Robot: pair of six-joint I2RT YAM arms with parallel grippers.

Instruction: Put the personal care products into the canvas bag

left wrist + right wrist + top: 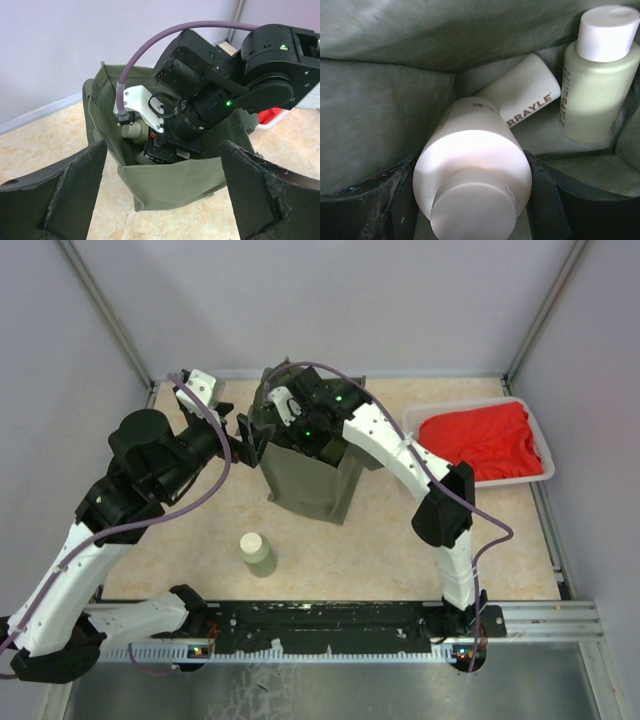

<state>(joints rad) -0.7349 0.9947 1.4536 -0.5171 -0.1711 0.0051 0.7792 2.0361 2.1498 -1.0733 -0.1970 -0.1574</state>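
Observation:
The olive canvas bag [318,485] stands upright mid-table, mouth open. My right gripper [298,423] reaches down into it and is shut on a cream bottle [470,165] with a round cap. Two more bottles lie inside: a cream one [522,97] on its side and a pale green one [592,87] leaning at the right. A fourth pale green bottle [257,553] stands on the table in front of the bag. My left gripper [250,440] is wide open and empty beside the bag's left side; the bag [175,182] sits ahead of its fingers [70,190].
A white tray [413,423] with a red cloth [480,438] lies at the back right. Frame posts and pale walls close in the back and sides. The right arm's purple cable [150,55] arches over the bag.

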